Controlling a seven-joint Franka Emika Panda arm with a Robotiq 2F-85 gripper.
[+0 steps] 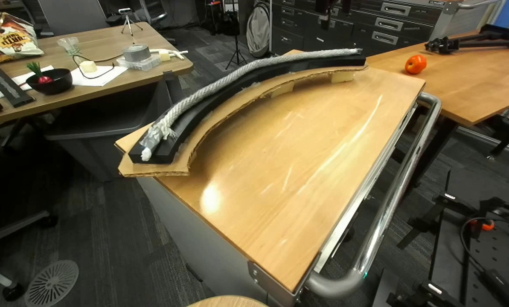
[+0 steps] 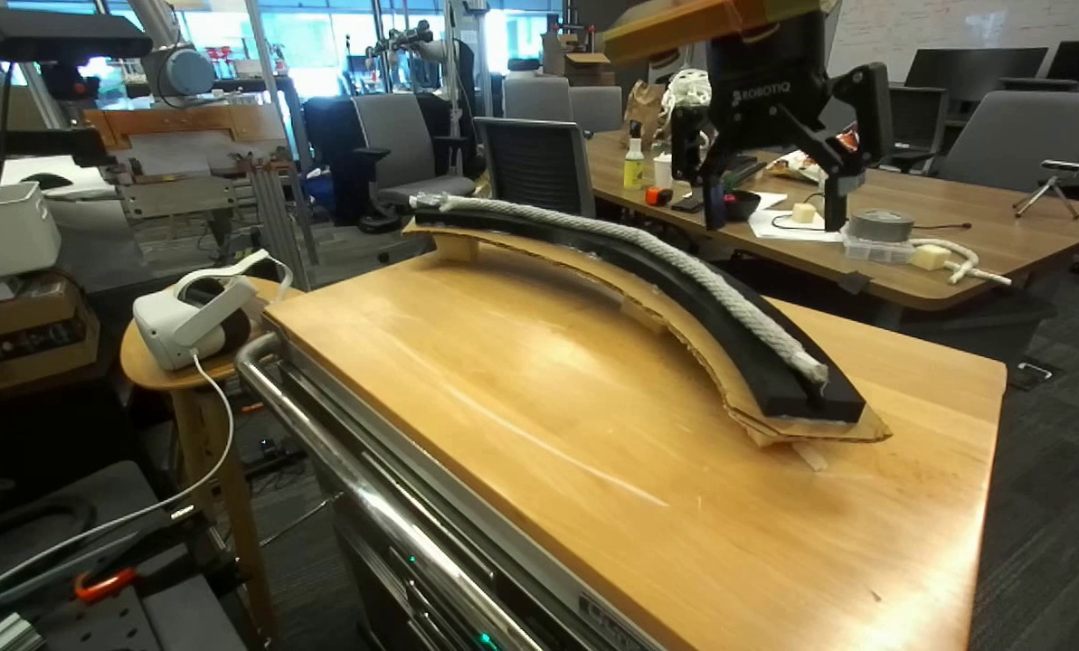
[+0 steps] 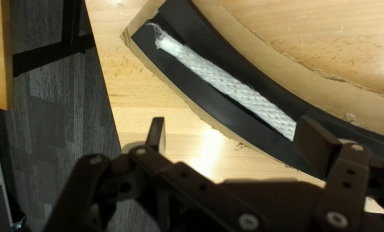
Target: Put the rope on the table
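Note:
The pale grey-white rope (image 1: 237, 73) lies lengthwise along a black curved strip (image 1: 220, 102), on a raised cardboard ledge over the light-brown table (image 1: 280, 162). Frayed, taped ends show in both exterior views. My gripper (image 2: 774, 215) hangs above the far side of the table in an exterior view, apart from the rope (image 2: 648, 244), its jaws wide with nothing between them. From the wrist view, the gripper (image 3: 233, 133) spans bare wood and part of the strip. Its right finger (image 3: 314, 141) covers some of the rope (image 3: 224, 79); the rope's far part is hidden there.
A thick metal rail (image 1: 391, 204) runs along one table edge. The cardboard ledge (image 2: 729, 380) stands on small blocks. A cluttered desk (image 2: 955, 199) is beyond, and a headset (image 2: 186, 316) sits on a stool. A tomato (image 1: 415, 64) lies on another wooden top.

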